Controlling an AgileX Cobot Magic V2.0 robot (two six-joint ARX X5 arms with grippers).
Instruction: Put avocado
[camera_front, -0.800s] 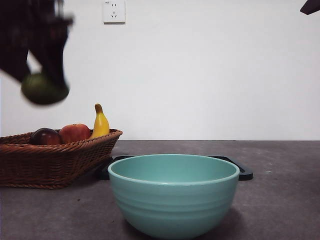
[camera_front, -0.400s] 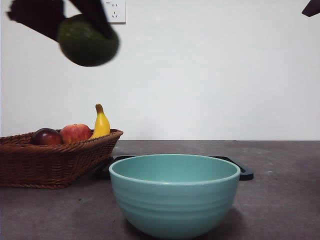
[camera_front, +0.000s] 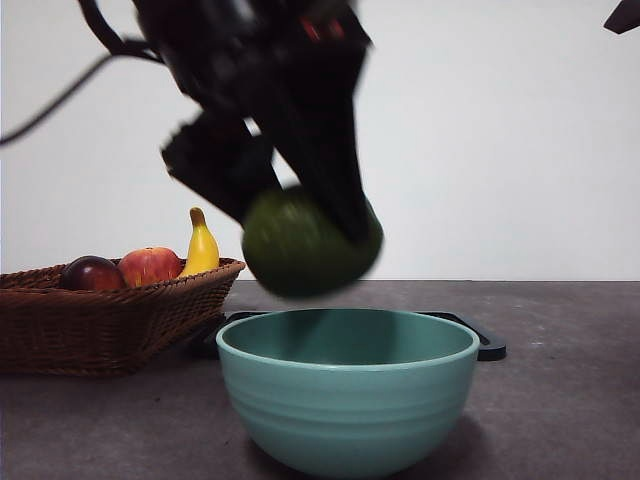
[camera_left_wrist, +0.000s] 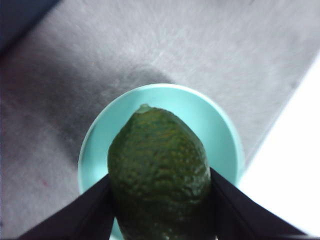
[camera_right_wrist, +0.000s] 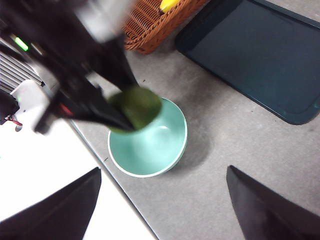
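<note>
Now the grey desk (camera_front: 560, 400) is seen filling the lower part of the front frame. At lower centre a teal bowl (camera_front: 347, 400) is set on it, with a dark tray (camera_front: 488, 345) lying behind the bowl. At lower left a wicker basket (camera_front: 110, 320) is placed, and in it a dark red-purple fruit (camera_front: 91, 273), a red apple (camera_front: 150, 265) and an upright banana (camera_front: 201, 248) are held. From the upper left of the frame the left gripper (camera_front: 312, 235) is brought down, blurred and dark, and the avocado (camera_front: 300, 250) is clamped between its two jaws. The avocado is held in the air at centre frame, just above the bowl's rim and apart from it. The right gripper (camera_right_wrist: 162, 200) is seen with its jaws spread wide, nothing between them, high over the desk.
</note>
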